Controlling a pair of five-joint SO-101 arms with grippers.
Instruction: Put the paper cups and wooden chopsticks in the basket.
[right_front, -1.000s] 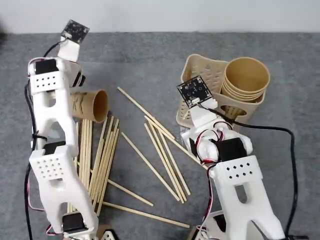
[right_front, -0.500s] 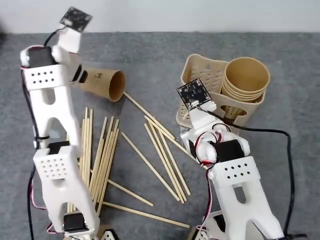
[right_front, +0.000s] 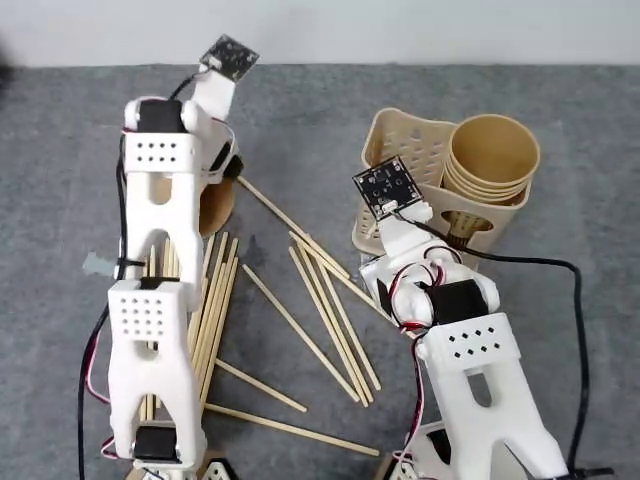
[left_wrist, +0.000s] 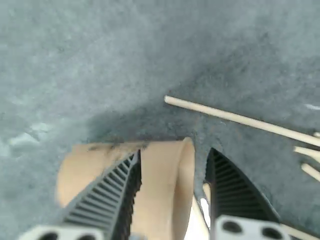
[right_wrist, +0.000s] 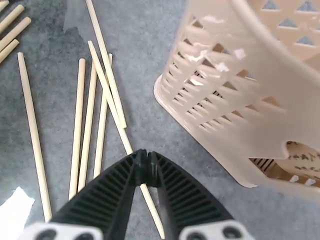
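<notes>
The left gripper (left_wrist: 175, 152) is partly open over a paper cup (left_wrist: 160, 186), its 2 fingers straddling the wall close to the rim. The cup lies on its side on the grey mat (right_front: 300, 120), with 1 wooden chopstick (left_wrist: 235, 119) lying just beyond its mouth. In the high view the cup (right_front: 218, 208) sits tucked under the left arm, at the far end of the left bundle of chopsticks (right_front: 212, 300).

The basket (right_front: 400, 140) stands well apart to the right, at about the same depth, with a stack of cups (right_front: 495, 150) already nested in its right side. So the carry probably runs left to right, and the cup likely needs turning upright to drop in.

The right gripper (right_wrist: 146, 156) is pressed closed on nothing, above the middle chopsticks (right_wrist: 102, 105), just beside the basket's near-left corner (right_wrist: 225, 100).
</notes>
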